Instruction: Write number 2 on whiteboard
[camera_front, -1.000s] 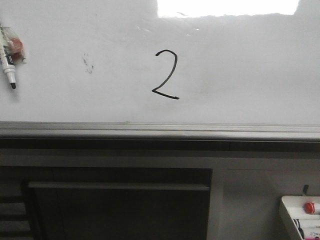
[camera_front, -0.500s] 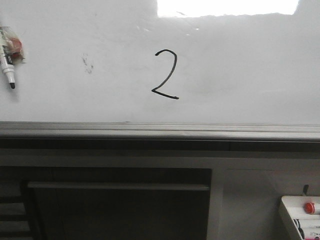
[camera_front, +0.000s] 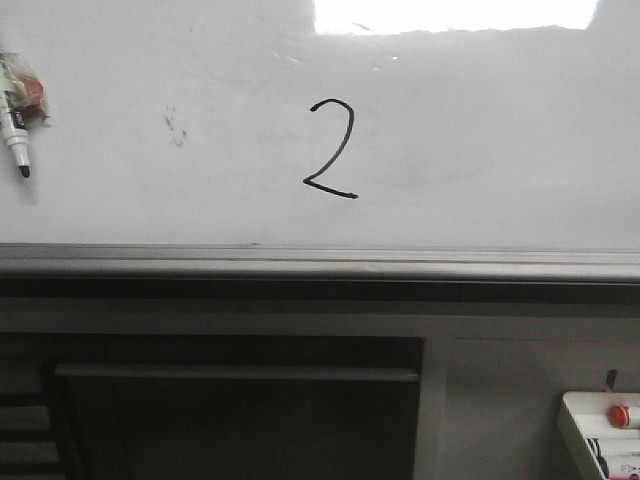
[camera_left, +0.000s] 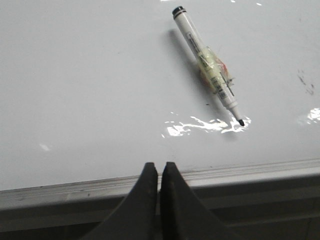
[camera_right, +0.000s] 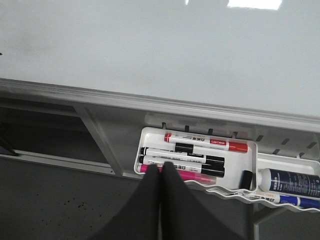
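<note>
Whiteboard (camera_front: 480, 150) work, seen from the claws outward: the left gripper (camera_left: 159, 172) is clenched with its two dark fingers pressed together and nothing between them, poised over the grey lower rail (camera_left: 240, 172) of the board; just beyond it on the glossy white surface lies a black marker (camera_left: 207, 65), uncapped, its tip resting at a streak of glare, with a band of clear tape and a reddish patch around its middle; the marker touches neither finger. The right gripper (camera_right: 162, 172) is likewise clenched and empty, hanging over a small white tray (camera_right: 150, 134) mounted under the rail; in the tray lie a red-capped marker (camera_right: 205, 142), two black ones and a pink one (camera_right: 192, 176) that sits closest to the fingertips; a blue bottle (camera_right: 290, 182) rests in the neighbouring compartment. In the front view the number 2 (camera_front: 331, 150) stands in thin black line near the middle of the board, below a bright glare patch (camera_front: 455, 14), well apart from the marker at the far left edge; faint dark specks (camera_front: 176, 126) lie between marker and digit; the tray shows at the lower right corner.
</note>
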